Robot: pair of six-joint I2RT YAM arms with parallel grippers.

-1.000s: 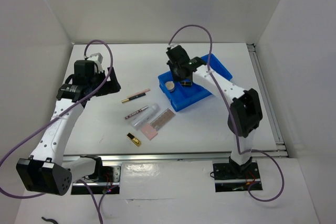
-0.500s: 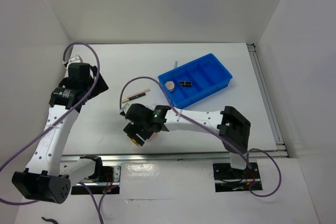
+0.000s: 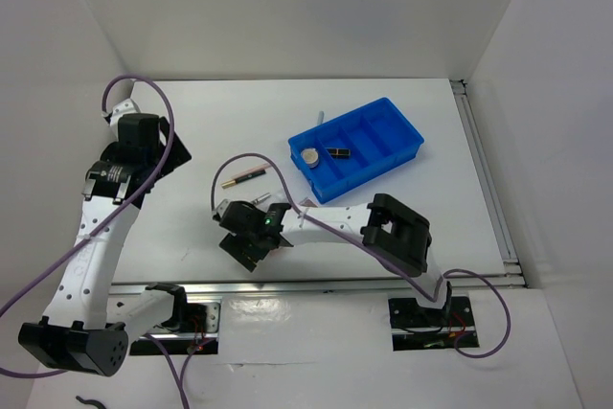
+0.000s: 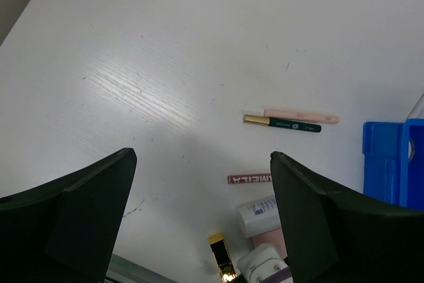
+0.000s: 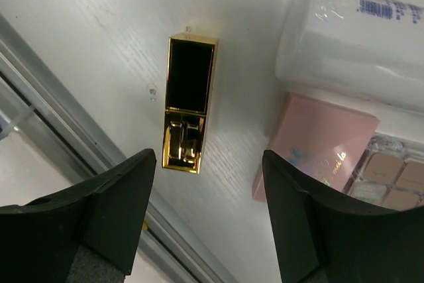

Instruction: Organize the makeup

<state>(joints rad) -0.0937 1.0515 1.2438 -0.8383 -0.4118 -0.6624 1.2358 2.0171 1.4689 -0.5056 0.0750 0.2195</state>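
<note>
Right gripper [image 3: 251, 241] hangs low over the table [image 3: 383, 107] near its front edge, seen from above, and the left gripper [image 3: 165, 146] sits well apart at the far left; their jaws cannot be judged from this height. Two slim pencils [image 3: 244, 175] lie side by side between the arms, and the blue tray [image 3: 388, 131] further back holds a round compact [image 3: 310, 155] with a lipstick [image 3: 335, 152] just beside it in the same end compartment. From the left wrist the fingers [image 4: 73, 217] are spread wide over bare table, with nothing between them; beyond lie a pink pencil [image 4: 301, 115] touching a dark pencil [image 4: 283, 124] with a gold cap, then a red pencil [image 4: 250, 179], nearer. From the right wrist the fingers [image 5: 106, 210] are likewise spread and empty, just above a second lipstick [image 5: 187, 101] lying flat on the table, near a clear tube [image 5: 351, 38] that lies beside a pink palette [image 5: 328, 154]
</note>
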